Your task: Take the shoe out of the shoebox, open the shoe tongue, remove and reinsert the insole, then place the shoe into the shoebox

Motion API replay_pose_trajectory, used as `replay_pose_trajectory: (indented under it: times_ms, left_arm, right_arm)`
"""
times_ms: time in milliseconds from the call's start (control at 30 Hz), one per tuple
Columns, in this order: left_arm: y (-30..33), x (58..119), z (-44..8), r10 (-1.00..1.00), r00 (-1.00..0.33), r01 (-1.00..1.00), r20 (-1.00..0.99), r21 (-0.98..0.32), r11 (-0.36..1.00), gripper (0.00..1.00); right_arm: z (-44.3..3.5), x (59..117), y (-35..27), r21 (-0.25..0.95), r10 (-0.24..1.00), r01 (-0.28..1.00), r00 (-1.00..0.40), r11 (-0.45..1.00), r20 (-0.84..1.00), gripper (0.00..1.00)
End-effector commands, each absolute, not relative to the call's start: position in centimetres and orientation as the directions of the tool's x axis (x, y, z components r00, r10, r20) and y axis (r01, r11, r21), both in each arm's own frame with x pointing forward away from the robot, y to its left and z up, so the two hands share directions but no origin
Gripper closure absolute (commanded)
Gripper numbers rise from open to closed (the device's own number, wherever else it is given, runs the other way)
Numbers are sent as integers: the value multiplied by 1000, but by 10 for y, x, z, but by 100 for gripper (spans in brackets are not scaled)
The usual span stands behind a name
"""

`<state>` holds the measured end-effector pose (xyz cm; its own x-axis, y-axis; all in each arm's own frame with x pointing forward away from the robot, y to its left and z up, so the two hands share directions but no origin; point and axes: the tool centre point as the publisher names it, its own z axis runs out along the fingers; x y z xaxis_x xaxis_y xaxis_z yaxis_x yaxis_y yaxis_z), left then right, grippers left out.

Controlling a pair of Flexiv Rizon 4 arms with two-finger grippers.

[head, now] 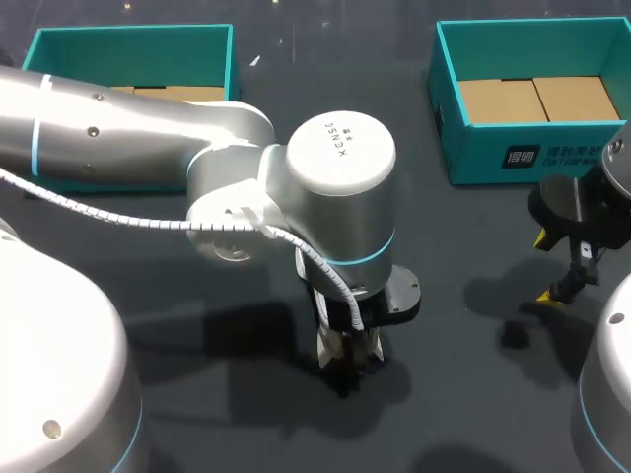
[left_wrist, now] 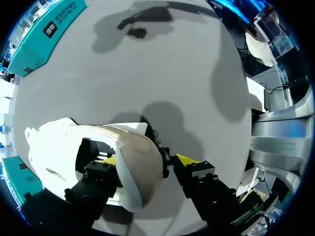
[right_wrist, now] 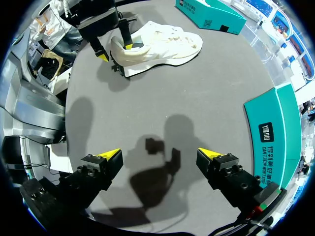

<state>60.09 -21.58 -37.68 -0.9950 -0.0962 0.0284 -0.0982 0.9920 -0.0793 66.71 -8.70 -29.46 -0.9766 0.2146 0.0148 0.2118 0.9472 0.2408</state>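
Observation:
A white shoe (right_wrist: 162, 44) stands on its sole on the grey table, and my left arm hides it in the head view. My left gripper (left_wrist: 146, 160) straddles the heel of the shoe (left_wrist: 59, 147): one yellow tip is inside the opening, the other just outside the heel wall with a thin gap. From the right wrist camera, this left gripper (right_wrist: 116, 51) stands over the heel. My left gripper (head: 347, 360) points down at mid-table. My right gripper (right_wrist: 158, 153) hangs open and holds nothing, far from the shoe. In the head view the right gripper (head: 544, 268) is at the right edge.
Two teal shoeboxes stand at the back: one at the left (head: 128, 34), one at the right (head: 493, 158) with cardboard inside. The right box's wall (right_wrist: 273, 132) is close beside my right gripper. The gripper's shadow lies on the table under it.

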Motion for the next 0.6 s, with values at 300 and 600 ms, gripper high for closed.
replay_pose_trajectory:
  times_ms: [300, 600]
  left_arm:
    - [-222, 598, -390, -93, -995, -95, 41, -42, 995, 35]
    - [-220, 596, -392, -103, -994, -104, 38, -30, 994, 61]
  right_arm:
    - [-295, 666, -87, 241, 215, 211, -977, 947, 12, 0]
    - [-295, 666, -87, 241, 215, 211, -977, 947, 12, 0]
